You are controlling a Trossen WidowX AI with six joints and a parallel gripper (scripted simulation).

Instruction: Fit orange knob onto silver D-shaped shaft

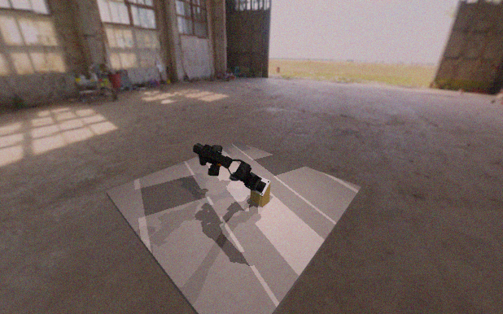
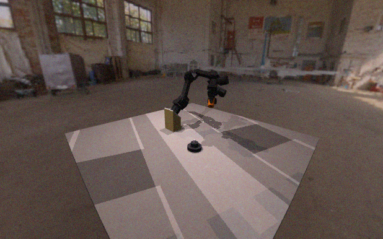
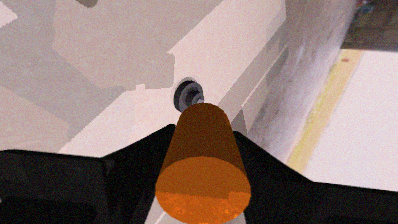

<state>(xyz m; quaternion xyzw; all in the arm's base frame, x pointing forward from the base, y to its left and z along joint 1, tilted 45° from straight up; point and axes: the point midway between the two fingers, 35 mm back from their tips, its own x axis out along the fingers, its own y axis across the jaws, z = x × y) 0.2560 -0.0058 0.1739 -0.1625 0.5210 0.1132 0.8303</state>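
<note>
The orange knob (image 2: 211,103) (image 3: 203,145) is held between the fingers of my gripper (image 2: 211,101) (image 3: 203,133), which is shut on it, high above the mat. In the top view only a speck of orange shows behind the arm. The knob's underside and hole are hidden. The black round pedestal (image 2: 194,147) (image 3: 180,98) stands on the mat, in front of and below the gripper in the exterior view. The silver shaft (image 3: 200,100) is tiny at its centre, partly behind the knob's far end in the wrist view; its flat side cannot be made out.
The arm's base stands on a yellow-brown block (image 1: 260,198) (image 2: 172,120), to the left of and behind the pedestal in the exterior view. The patterned grey mat (image 1: 282,228) (image 2: 127,213) carries patches of shadow. The arm hides the pedestal in the top view.
</note>
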